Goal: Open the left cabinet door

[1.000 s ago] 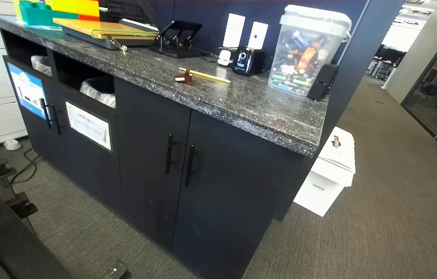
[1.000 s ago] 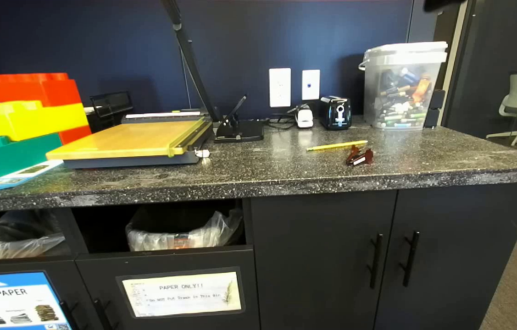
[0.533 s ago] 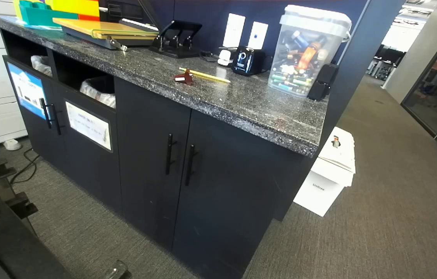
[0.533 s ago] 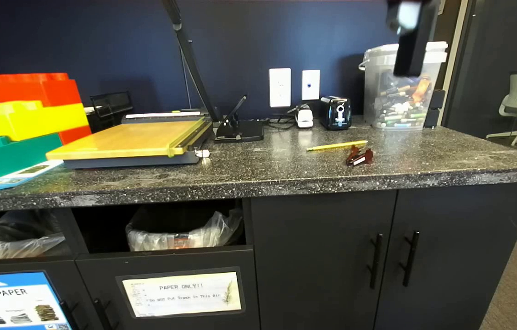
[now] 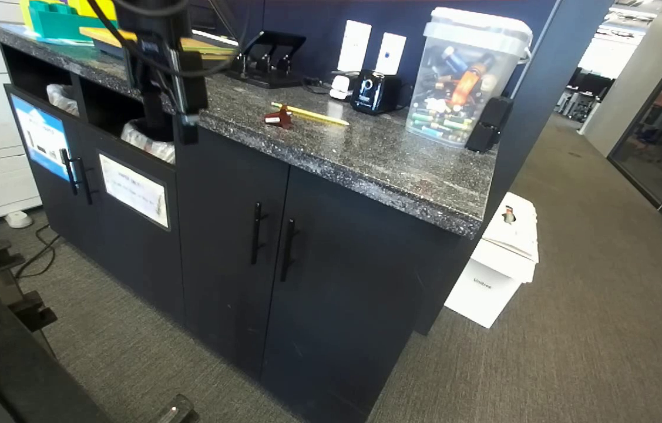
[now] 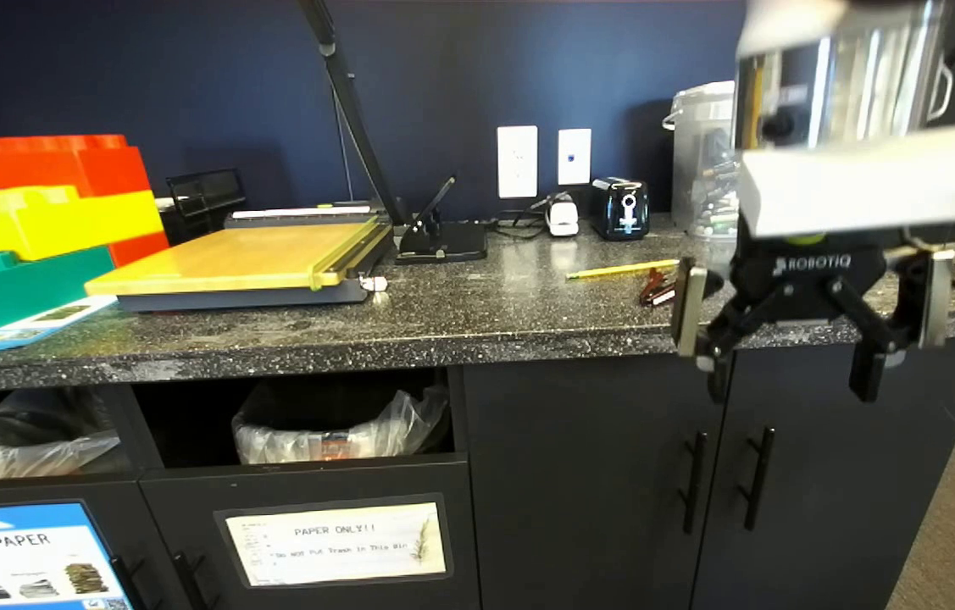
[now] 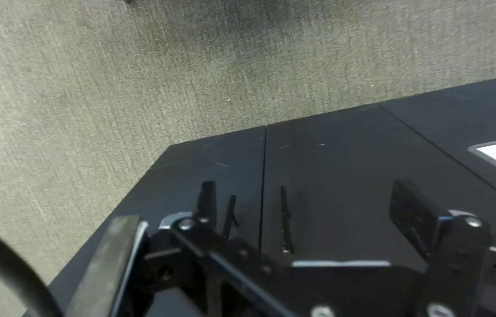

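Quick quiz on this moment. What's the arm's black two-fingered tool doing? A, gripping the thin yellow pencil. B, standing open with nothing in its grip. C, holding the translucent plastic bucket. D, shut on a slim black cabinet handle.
B: in an exterior view the black two-fingered tool has its jaws wide apart with nothing held between them, and the slim black bar handle of the left dark cabinet door shows ungripped.

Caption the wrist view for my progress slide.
Open gripper with the closed left cabinet door in view, its black bar handle not yet grasped.
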